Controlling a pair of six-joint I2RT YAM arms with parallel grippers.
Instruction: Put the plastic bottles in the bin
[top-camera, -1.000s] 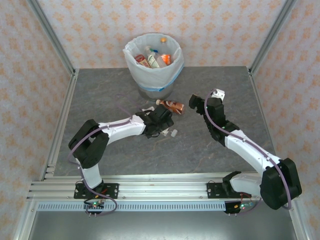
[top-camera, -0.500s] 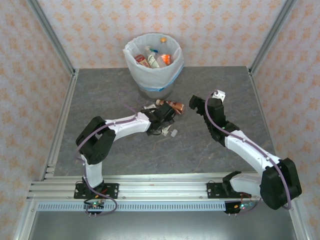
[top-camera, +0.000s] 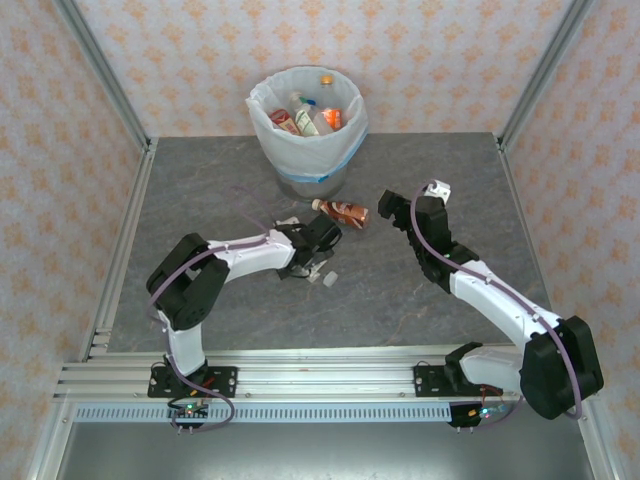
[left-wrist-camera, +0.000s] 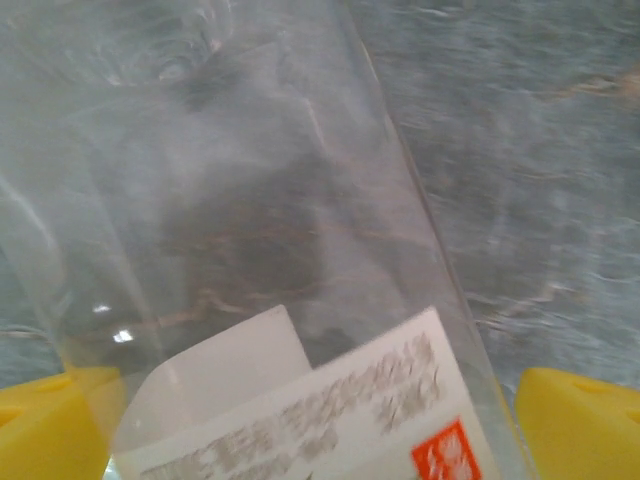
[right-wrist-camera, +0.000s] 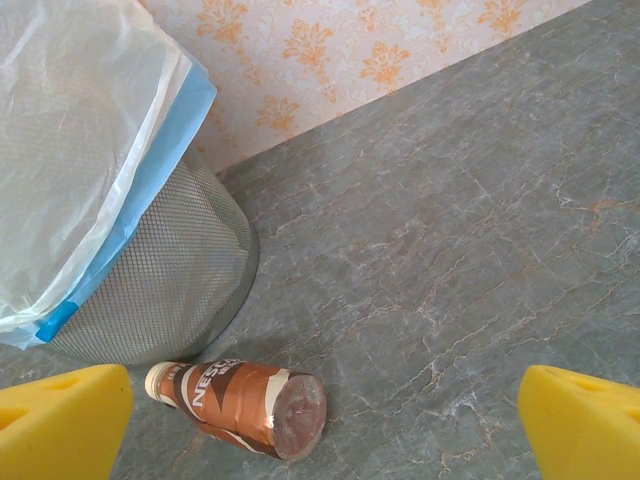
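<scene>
- A clear plastic bottle with a white label and a small red mark (left-wrist-camera: 250, 230) lies on the grey stone-patterned table (top-camera: 200, 200), about the middle of it and a little left of centre.
- A small white piece, probably the bottle's cap (top-camera: 327, 279), pokes out toward the near edge.
- The left gripper (left-wrist-camera: 315, 405) is low over this bottle, with one yellow fingertip on each side, close against its walls. I cannot tell whether the pincer is squeezing it or only straddling it.
- A second bottle, brown with a pale cap and lettering on its label (right-wrist-camera: 240, 405), lies on its side nearer the far edge. It is close to the foot of the bin but not touching it.
- The bin (top-camera: 300, 150) is a round wire-mesh basket lined with a translucent white bag with a blue band. It stands at the middle of the table's far edge.
- Several bottles with red, orange and white labels (top-camera: 305, 115) lie inside it.
- The right gripper (right-wrist-camera: 325, 420) hangs above the table on the right-hand side, looking down toward the brown bottle and the bin's base. Its pincer is spread wide and holds nothing.
- Judging by this, most of the task is done: two bottles are left, and the step in hand is the pick-up of the clear one by the left arm.
- The next move calls for a firm hold on the smooth, light wall. The bottle then has to be lifted high enough to clear the bag's rim, carried toward the far edge and let go over the opening.
- The brown bottle sits well within the right arm's reach for a grasp across its body.
</scene>
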